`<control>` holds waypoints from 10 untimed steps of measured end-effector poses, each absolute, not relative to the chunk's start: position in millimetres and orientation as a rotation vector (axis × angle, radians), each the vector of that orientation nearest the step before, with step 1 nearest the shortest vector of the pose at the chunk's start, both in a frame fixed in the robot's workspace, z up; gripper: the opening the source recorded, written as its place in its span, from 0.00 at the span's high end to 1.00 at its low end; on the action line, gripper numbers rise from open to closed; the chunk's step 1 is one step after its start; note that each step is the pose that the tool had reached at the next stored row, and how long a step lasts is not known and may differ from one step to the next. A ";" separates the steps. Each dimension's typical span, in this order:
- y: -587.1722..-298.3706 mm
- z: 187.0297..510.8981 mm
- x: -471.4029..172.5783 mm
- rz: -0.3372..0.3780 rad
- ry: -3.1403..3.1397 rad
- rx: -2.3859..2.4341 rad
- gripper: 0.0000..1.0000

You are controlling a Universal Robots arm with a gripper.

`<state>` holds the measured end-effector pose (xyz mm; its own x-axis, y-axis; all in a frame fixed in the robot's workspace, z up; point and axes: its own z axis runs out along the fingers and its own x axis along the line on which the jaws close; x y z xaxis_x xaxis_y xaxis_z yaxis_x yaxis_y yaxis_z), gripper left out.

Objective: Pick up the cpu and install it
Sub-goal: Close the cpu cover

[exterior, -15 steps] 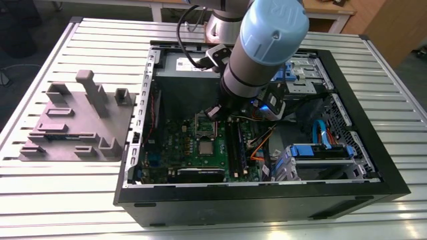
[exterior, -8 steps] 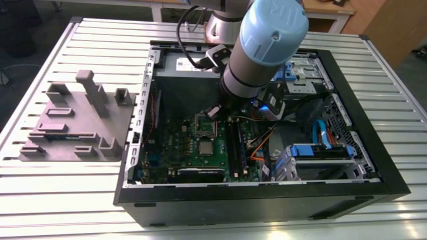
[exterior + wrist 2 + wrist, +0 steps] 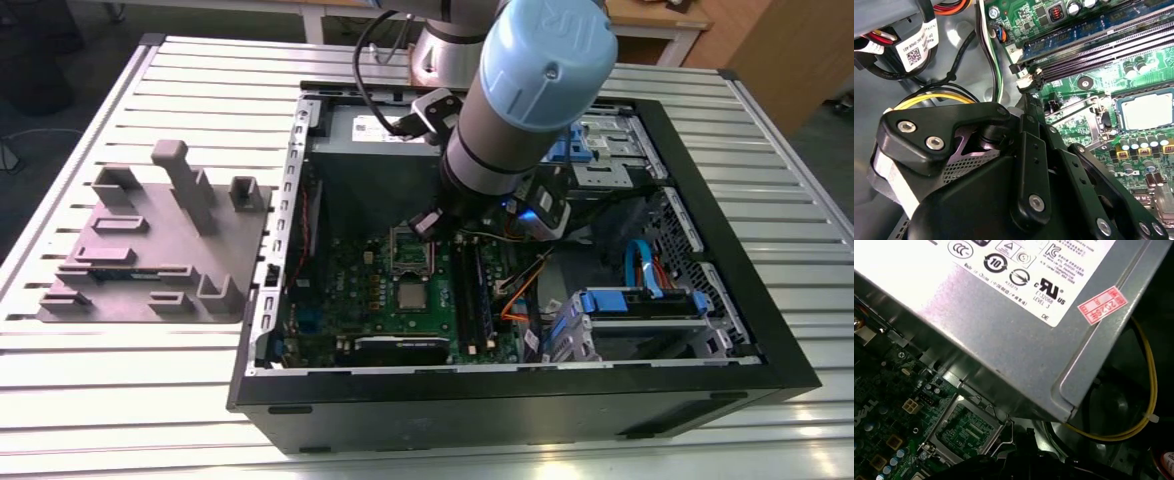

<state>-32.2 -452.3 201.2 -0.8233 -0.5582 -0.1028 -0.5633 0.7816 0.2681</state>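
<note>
The cpu (image 3: 411, 294) is a small shiny silver-grey square lying flat in its socket on the green motherboard (image 3: 360, 290) inside the open computer case. In the second wrist view the cpu (image 3: 1146, 111) shows with a pale edge around it. The rectangular metal socket frame (image 3: 411, 250) lies folded open beside it, green board showing through the frame (image 3: 966, 430). My gripper (image 3: 431, 224) hangs inside the case just above that frame, a short way from the cpu and apart from it. Its black linkage (image 3: 1029, 190) carries nothing that I can see.
The grey power supply box (image 3: 1004, 315) sits close behind the gripper, with a yellow cable (image 3: 1150, 390) beside it. Memory slots (image 3: 1094, 45) run next to the socket. Blue drive bays (image 3: 641, 300) are at the exterior view's right. A grey fixture block (image 3: 154, 245) stands on the slatted table (image 3: 120, 400).
</note>
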 end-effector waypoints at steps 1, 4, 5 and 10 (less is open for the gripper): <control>-452.1 201.0 -32.3 0.454 2.948 -0.928 0.90; -451.3 199.2 -32.4 0.455 2.947 -0.928 0.90; -451.0 198.4 -32.4 0.455 2.947 -0.928 0.90; -450.9 198.3 -32.9 0.450 2.949 -0.929 0.90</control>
